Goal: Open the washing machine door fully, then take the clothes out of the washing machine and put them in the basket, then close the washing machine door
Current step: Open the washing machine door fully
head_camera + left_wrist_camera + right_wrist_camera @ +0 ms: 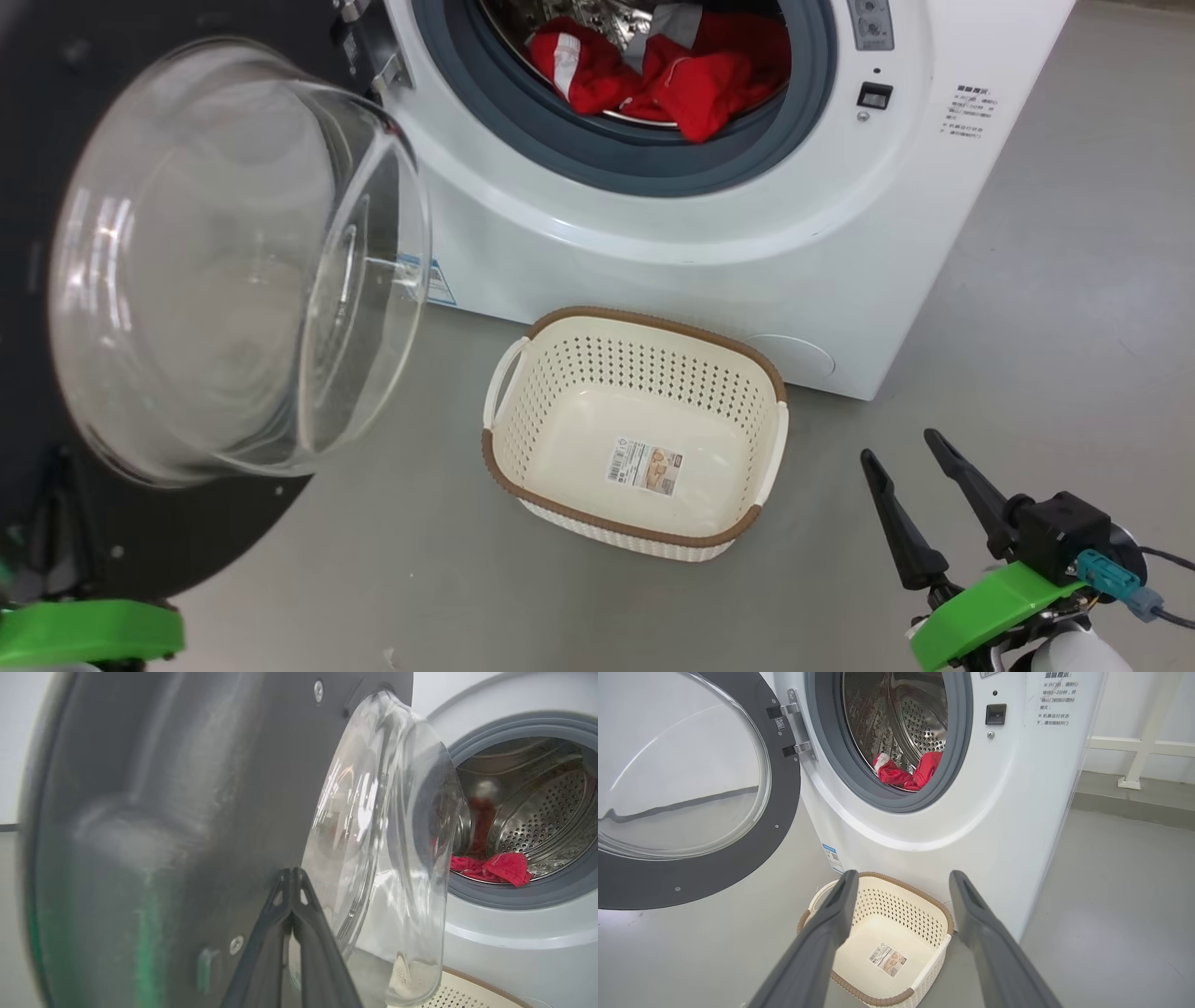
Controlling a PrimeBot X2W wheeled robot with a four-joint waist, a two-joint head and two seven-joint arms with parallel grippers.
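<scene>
I am looking at the washing machine door (215, 271) hanging swung wide open on its hinge at the left of the opening, its clear glass bowl bulging out of the wide black rim. The washing machine (653, 252) is standing white and boxy on the floor, its grey rubber ring framing the steel drum. The clothes (691, 79) are lying bunched at the drum's front lip, red with white trim. The basket (644, 322) is sitting upright on the floor just in front of the machine, below the opening, cream with a brown rim, showing a paper label on its bottom.
</scene>
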